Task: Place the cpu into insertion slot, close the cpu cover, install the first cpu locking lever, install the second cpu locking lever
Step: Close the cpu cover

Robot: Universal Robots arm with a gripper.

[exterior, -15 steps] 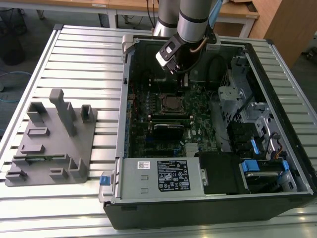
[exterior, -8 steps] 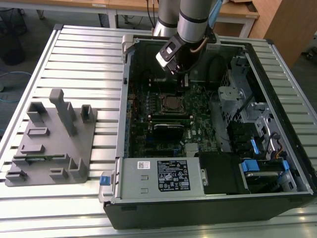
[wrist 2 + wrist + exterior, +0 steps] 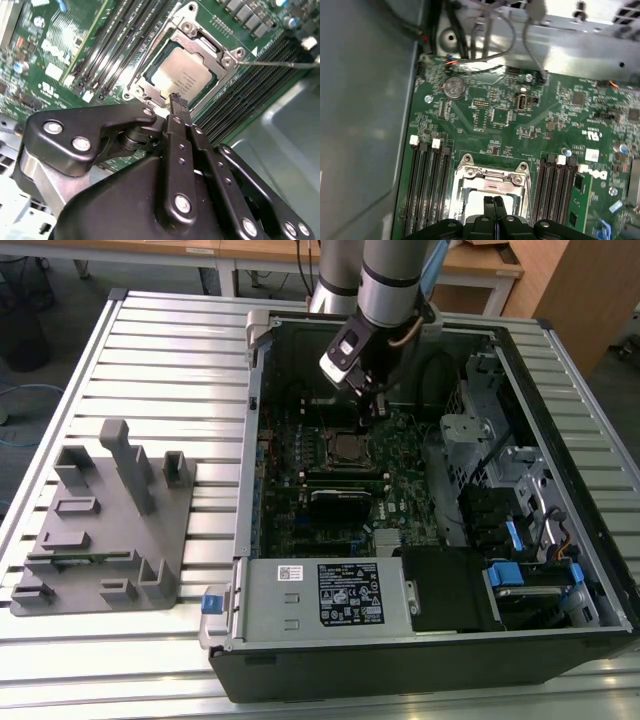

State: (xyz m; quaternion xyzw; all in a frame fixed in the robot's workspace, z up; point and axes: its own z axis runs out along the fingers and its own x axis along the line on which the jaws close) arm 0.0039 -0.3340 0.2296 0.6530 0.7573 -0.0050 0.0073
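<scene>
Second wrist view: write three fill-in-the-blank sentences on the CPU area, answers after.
1. The small pale silver-grey square cpu, framed by the thin silver-grey metal cpu cover, sits on the ___ circuit board.
2. The black end effector beside the cover holds its fingers ___.
3. Long black memory slots flank the cover on ___ of its four sides.
Missing words: green; shut; two.
</scene>
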